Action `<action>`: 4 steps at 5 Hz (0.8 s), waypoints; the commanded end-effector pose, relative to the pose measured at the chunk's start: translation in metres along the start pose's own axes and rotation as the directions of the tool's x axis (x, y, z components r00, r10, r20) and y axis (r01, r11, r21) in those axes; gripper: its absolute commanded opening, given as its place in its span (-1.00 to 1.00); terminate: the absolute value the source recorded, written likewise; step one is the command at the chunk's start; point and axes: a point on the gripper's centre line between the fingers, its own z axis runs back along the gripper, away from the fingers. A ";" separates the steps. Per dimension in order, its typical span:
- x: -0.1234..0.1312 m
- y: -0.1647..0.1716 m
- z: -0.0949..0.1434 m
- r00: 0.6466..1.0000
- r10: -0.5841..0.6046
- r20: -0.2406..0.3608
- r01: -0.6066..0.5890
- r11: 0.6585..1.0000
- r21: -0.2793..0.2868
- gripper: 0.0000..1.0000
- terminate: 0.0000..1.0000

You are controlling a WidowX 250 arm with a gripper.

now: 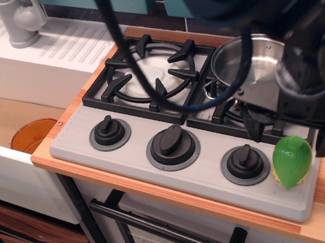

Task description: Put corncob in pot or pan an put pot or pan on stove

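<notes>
Gripper [289,131] open, empty, above green ribbed plastic corncob [292,161]; reach step, next descend, close, carry to shiny steel pot [248,63].

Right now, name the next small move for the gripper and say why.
Probably lower the gripper straight onto the green corncob and close. It hangs just above the corncob, which lies on the stove's front right corner, outside the steel pot on the right burner.
</notes>
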 end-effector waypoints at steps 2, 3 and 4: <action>-0.002 -0.002 -0.015 0.998 0.026 0.058 -0.026 1.000 -0.004 1.00 -1.00; -0.005 -0.006 -0.016 0.999 0.045 0.028 -0.045 0.999 -0.011 -1.00 -1.00; -0.003 -0.008 -0.017 0.998 0.058 0.010 -0.057 0.998 -0.016 -1.00 -1.00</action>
